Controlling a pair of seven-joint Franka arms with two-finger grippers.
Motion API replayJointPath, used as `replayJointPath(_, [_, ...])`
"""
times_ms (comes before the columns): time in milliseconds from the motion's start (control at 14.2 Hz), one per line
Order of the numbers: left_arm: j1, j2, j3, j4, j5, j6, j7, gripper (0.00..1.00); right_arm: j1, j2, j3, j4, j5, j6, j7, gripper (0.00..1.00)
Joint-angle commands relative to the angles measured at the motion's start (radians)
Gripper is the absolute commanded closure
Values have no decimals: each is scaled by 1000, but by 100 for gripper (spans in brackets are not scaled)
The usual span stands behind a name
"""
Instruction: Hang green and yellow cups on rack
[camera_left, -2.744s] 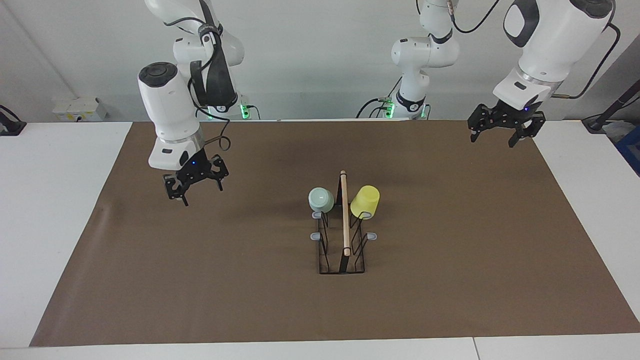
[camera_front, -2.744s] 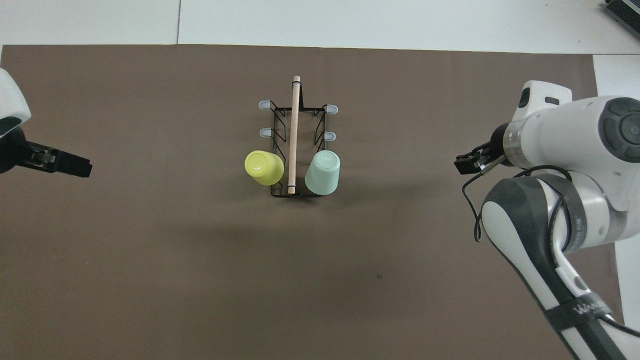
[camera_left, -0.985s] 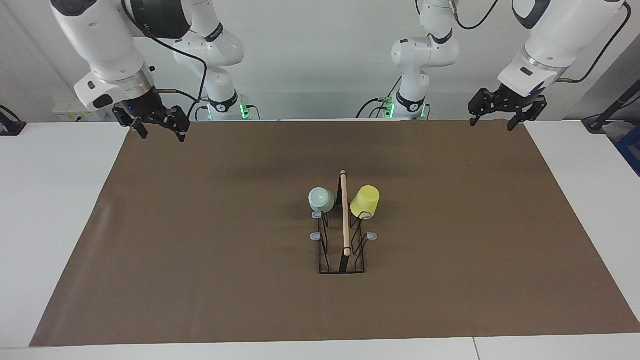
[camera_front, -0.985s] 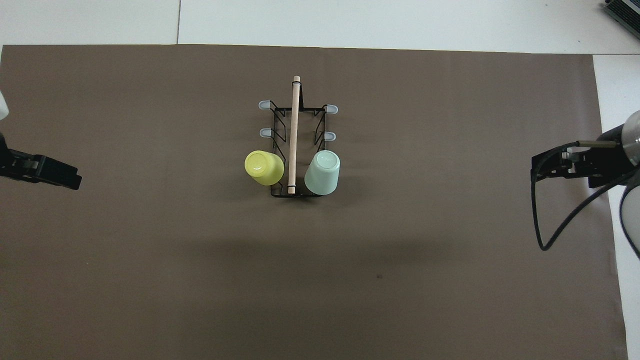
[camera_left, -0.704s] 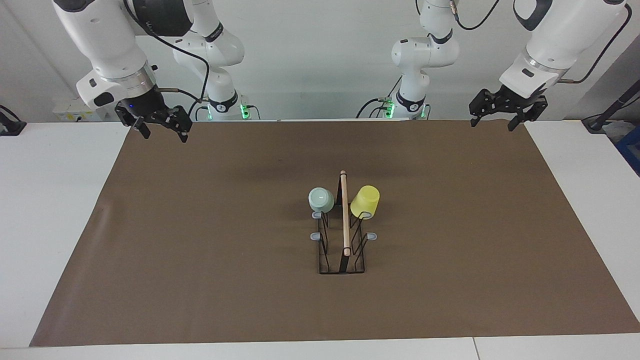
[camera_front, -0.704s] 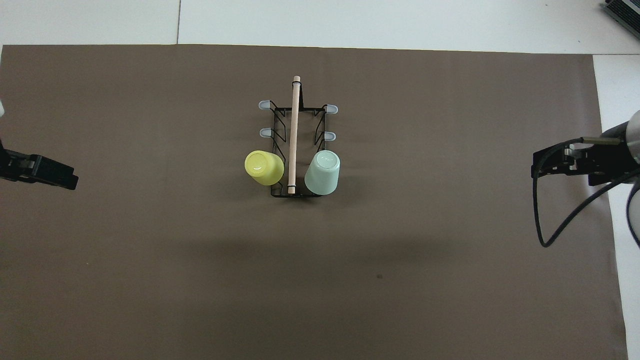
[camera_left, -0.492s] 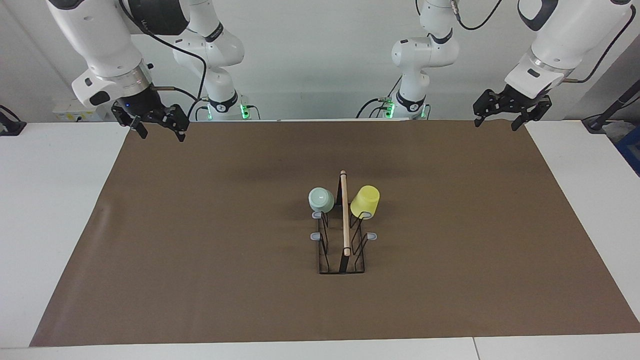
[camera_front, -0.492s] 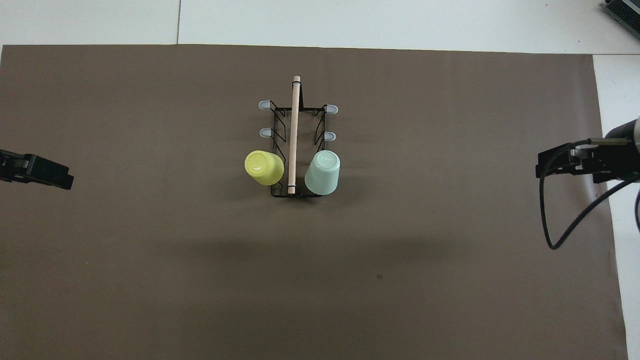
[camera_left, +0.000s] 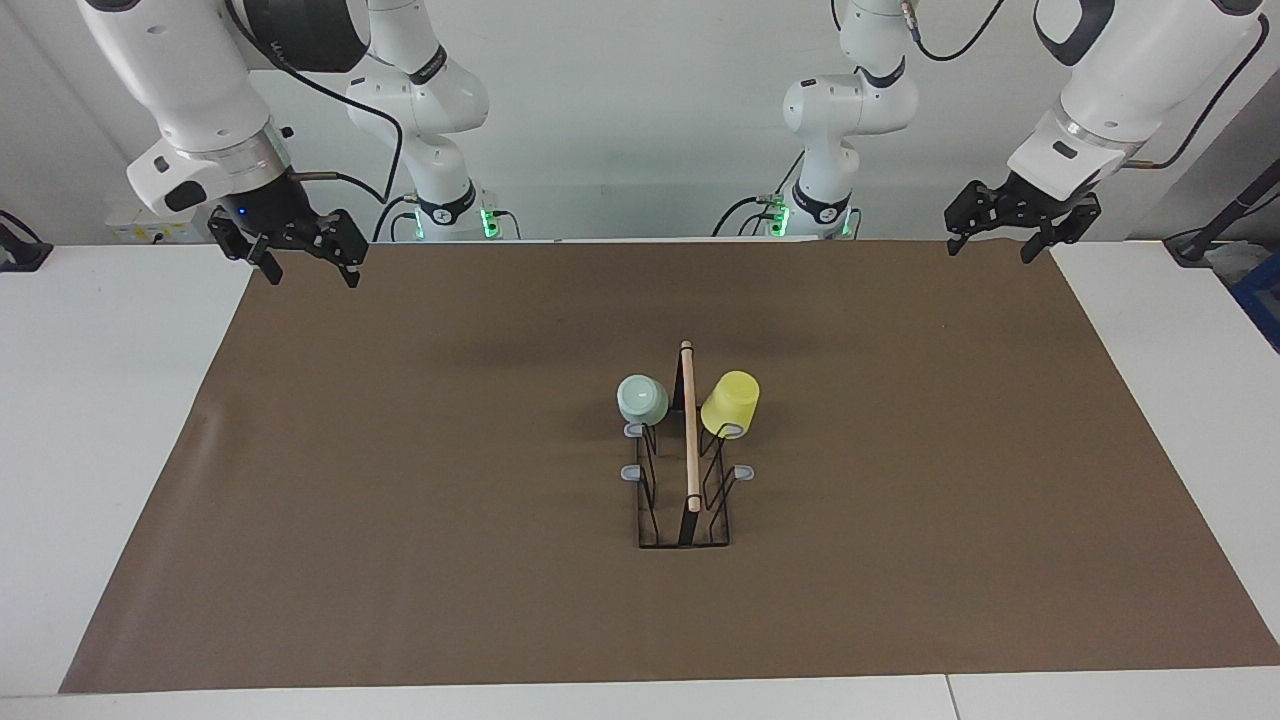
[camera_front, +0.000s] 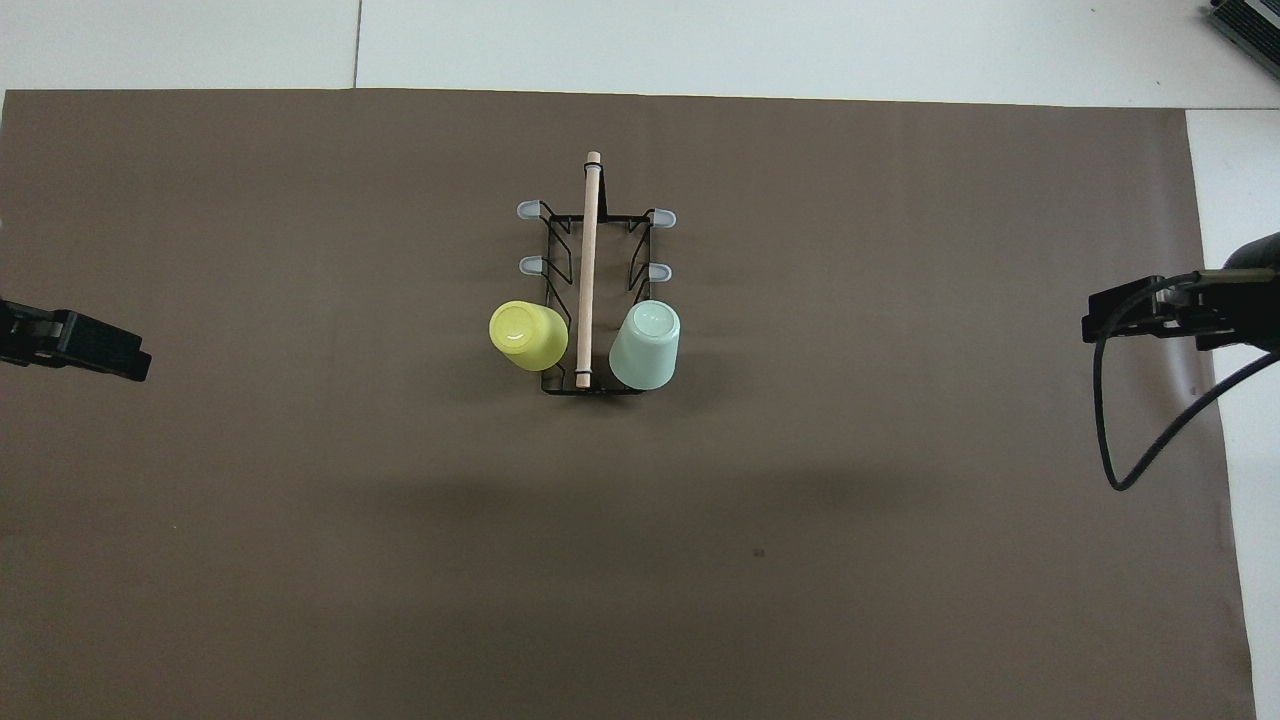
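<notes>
Standing near the centre of both frames on the brown paper mat (camera_left: 400, 500), the narrow black wire rack (camera_left: 684, 500) with a light wooden rod along its top carried both cups, mouth down, on the pair of prongs at its robot-side end. The pale mint-green tapered plastic cup (camera_left: 642, 399) sat just beside the rod on the side toward the right arm's end of the table, the bright yellow tapered plastic cup (camera_left: 730, 403) on the side toward the left arm's end; the four grey-tipped prongs lower in the facing view carried nothing. The right gripper (camera_left: 306, 271) hung in the upper left of the facing view, over the mat's corner, fingers spread apart and holding nothing. The left gripper (camera_left: 988, 248) hung in the upper right, over the other robot-side corner, likewise spread and unloaded.
</notes>
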Motion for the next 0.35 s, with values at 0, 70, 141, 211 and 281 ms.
replayJointPath(0, [7,-12,-5,-17,-13,17,-6,0,-7,-2,6,-2,11,11,-18,0])
replayJointPath(70, [9,-12,-5,-17,-13,17,-8,0,-7,-4,6,0,10,5,-18,0])
replayJointPath(141, [9,-12,-5,-19,-13,17,-8,0,-7,-4,4,0,10,0,-18,0])
replayJointPath(211, [6,-14,-5,-24,-13,19,-8,0,-7,-5,6,0,8,-6,-18,0])
replayJointPath(281, [4,-19,-5,-31,-12,23,-8,0,-7,-5,6,0,8,-12,-18,0])
